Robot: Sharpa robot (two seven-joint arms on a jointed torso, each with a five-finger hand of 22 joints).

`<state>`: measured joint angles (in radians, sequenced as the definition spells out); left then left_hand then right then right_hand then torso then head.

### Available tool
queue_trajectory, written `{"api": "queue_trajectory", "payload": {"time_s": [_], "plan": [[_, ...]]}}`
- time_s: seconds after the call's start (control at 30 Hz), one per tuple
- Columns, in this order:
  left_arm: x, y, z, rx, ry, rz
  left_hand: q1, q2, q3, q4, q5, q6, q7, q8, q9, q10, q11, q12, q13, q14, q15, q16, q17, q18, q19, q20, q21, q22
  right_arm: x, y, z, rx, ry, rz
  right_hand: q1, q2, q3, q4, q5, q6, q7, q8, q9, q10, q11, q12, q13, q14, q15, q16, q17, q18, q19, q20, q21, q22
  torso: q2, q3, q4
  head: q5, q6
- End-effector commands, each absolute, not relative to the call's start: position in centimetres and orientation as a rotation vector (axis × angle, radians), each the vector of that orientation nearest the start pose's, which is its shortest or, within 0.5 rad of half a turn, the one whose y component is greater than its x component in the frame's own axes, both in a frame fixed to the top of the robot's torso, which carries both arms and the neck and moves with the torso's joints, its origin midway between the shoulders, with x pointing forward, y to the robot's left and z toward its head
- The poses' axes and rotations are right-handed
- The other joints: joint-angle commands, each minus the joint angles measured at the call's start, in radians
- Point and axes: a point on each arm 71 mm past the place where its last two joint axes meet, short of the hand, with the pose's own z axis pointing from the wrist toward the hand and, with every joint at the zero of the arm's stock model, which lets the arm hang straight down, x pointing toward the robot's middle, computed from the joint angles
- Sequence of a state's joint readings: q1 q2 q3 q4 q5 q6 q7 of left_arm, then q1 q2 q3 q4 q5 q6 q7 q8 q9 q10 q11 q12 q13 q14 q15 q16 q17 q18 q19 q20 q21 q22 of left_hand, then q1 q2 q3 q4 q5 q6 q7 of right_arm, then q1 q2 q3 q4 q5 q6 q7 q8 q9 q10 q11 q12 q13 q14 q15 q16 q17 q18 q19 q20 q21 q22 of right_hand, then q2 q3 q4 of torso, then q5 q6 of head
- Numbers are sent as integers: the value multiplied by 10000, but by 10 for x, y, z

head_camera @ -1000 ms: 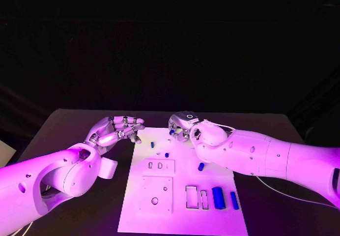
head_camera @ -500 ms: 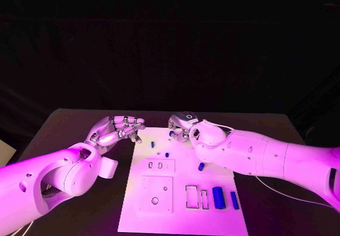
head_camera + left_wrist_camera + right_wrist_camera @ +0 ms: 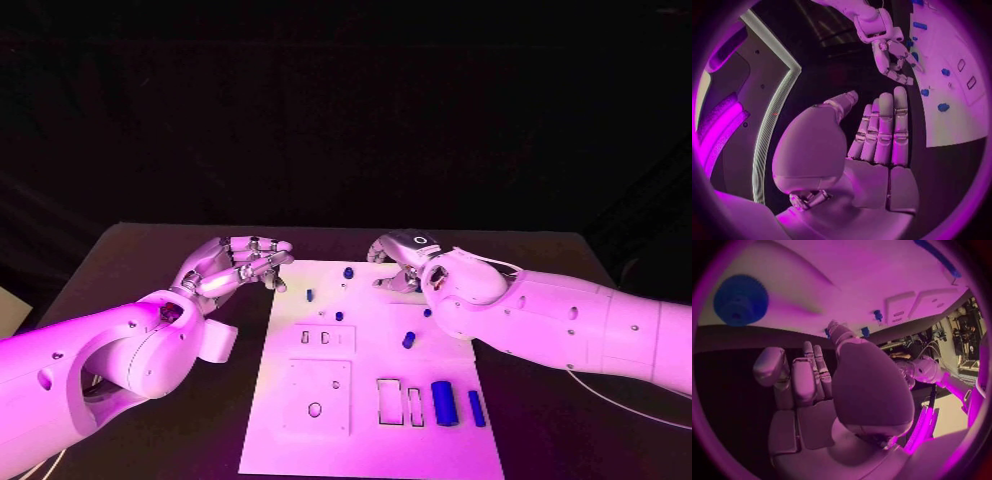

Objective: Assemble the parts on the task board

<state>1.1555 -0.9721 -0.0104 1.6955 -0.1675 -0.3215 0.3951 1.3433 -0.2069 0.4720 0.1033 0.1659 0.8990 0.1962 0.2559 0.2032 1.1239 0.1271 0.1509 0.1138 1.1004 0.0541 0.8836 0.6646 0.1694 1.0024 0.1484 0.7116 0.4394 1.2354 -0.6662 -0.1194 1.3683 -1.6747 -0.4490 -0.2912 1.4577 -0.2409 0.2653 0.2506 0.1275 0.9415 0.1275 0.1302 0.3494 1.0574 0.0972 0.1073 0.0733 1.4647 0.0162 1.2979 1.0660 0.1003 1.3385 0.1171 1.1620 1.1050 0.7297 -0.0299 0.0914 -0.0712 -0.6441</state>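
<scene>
The white task board (image 3: 368, 440) lies in the middle of the table. Several small blue parts rest on it: a round one (image 3: 348, 272) at the far end, a peg (image 3: 309, 295), a short piece (image 3: 410, 340) and two long bars (image 3: 444, 402) near the front right. My right hand (image 3: 408, 262) hovers over the board's far right edge, fingers curled, holding nothing. A blue toothed round part (image 3: 741, 299) lies on the board beyond its fingers (image 3: 811, 375). My left hand (image 3: 238, 262) stays by the board's far left corner, fingers (image 3: 882, 130) straight and empty.
Raised white blocks with slots (image 3: 326, 337) and rectangular recesses (image 3: 389, 400) sit on the board. The black table (image 3: 130, 260) stretches out on both sides. My right hand (image 3: 889, 45) also appears in the left wrist view, over the board (image 3: 954, 125).
My right hand has moved to the right, away from the round blue part, which now lies uncovered on the board's far end. The left hand has not moved.
</scene>
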Motion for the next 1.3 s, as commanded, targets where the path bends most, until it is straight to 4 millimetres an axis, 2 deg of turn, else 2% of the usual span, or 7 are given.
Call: {"api": "queue_trajectory", "payload": {"time_s": [0.03, 0.2, 0.3, 0.33, 0.4, 0.53, 1.3], "plan": [[451, 218, -169, -9406, 14647, -15771, -14, 60, 49, 20, 7, -56, 27, 62, 12, -78, 20, 36, 11, -51, 14, 36, 6, 100, -41, 4, 36, 11, 507, -176, -180, -1583, 14475, 4908, 101, -25, 136, 199, 74, 184, 111, -40, -7, 503, -131, 250, 78, 170, -133, 192, 281, -19, 214, -91, 255, 311, -25, 20, -86, -22, 27], [452, 220, -169, -9423, 14623, -15710, -14, 60, 49, 20, 7, -56, 27, 62, 12, -78, 20, 36, 11, -51, 14, 36, 6, 100, -41, 4, 36, 11, 507, -210, -173, -264, 14743, 5264, -13, -280, 544, 365, 44, 459, 118, 41, 22, 2287, -375, 1146, 589, 469, -322, 1006, 1602, -356, 987, -260, 1638, 1884, -52, 62, -169, -24, 52], [453, 221, -169, -9429, 14620, -15688, -14, 58, 52, 18, 5, -58, 28, 64, 16, -85, 21, 45, 15, -58, 15, 48, 4, 100, -57, 6, 57, 27, 510, -227, -176, 270, 15426, 5185, -129, -442, -83, 284, 493, 449, -32, 103, 80, 3252, -620, 2980, 2164, 610, -526, 1467, 2343, -540, 1366, -464, 2402, 2750, -53, 83, -206, -46, 44], [453, 221, -170, -9430, 14619, -15686, -14, 55, 55, 16, 3, -61, 29, 67, 20, -94, 22, 56, 19, -66, 17, 61, 1, 100, -75, 8, 81, 45, 512, -231, -177, 301, 15588, 5119, -48, -206, -335, 301, 582, 455, -106, 171, 129, 2462, -622, 4757, 4180, 649, -579, 1629, 2567, -585, 1451, -518, 2608, 2988, -53, 85, -210, -48, 38], [453, 221, -170, -9429, 14620, -15684, -14, 55, 55, 16, 3, -61, 29, 67, 20, -94, 22, 56, 19, -66, 17, 61, 1, 100, -75, 8, 81, 45, 514, -237, -179, 327, 15879, 4972, -161, -58, -805, 376, 476, 239, 7, 237, 179, 2974, -662, 10515, 10261, 798, -468, 2120, 3532, -751, 1772, -421, 3227, 3708, -44, 99, -224, -45, 37], [454, 221, -170, -9430, 14628, -15683, -14, 55, 55, 16, 3, -61, 29, 67, 20, -94, 22, 56, 19, -66, 17, 61, 1, 100, -75, 8, 81, 45, 518, -248, -184, 424, 16524, 4616, -193, -14, -1130, 377, 502, 53, 94, 308, 202, 4071, -442, 13255, 13376, 971, -330, 2554, 4567, -877, 2047, -306, 3678, 4218, -31, 100, -215, -69, 0], [457, 221, -172, -9435, 14635, -15668, -14, 55, 55, 16, 3, -61, 29, 67, 20, -94, 22, 56, 19, -66, 17, 61, 1, 100, -75, 8, 81, 45, 526, -251, -204, 571, 17828, 3896, -192, 111, -1616, 389, 632, -290, 346, 357, 195, 4962, -168, 14470, 14784, 1061, -80, 2729, 5048, -1003, 2323, -55, 4088, 4658, -59, 73, -187, -47, -185]]}}
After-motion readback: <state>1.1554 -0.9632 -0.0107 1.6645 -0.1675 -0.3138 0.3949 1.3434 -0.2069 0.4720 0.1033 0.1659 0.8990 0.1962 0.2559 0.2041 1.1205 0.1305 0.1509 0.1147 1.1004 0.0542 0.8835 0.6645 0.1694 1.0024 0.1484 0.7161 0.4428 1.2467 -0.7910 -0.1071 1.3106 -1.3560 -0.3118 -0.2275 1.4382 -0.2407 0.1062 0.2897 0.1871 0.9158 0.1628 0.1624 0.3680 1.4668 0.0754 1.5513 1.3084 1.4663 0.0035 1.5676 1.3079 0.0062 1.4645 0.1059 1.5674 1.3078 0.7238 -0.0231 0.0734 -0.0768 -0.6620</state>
